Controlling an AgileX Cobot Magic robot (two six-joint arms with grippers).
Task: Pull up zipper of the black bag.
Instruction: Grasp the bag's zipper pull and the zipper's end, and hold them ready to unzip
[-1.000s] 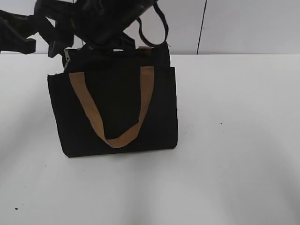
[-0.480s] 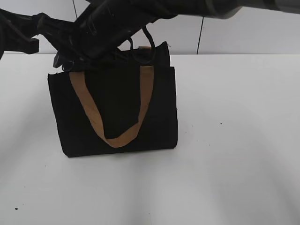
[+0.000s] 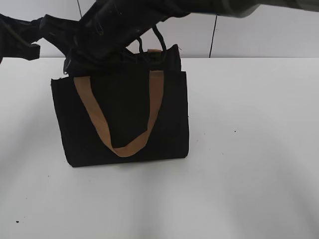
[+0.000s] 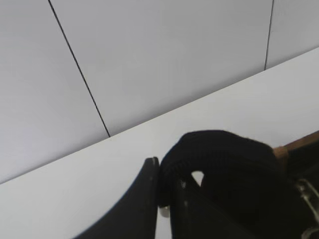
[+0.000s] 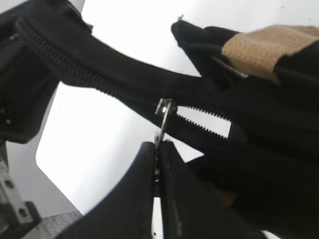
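Jaws shut: right gripper (image 5: 158,149) pinches zipper pull (image 5: 163,113); left gripper (image 4: 164,184) clamps black bag (image 3: 122,117) corner.
Grasp step done; next, likely draw slider along teeth.

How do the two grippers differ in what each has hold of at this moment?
The right gripper is shut on the thin metal zipper pull, with the fingers meeting just below the slider. The left gripper is shut on a fold of the black bag fabric at its end, not on the zipper. Both are closed at the top edge of the same bag.
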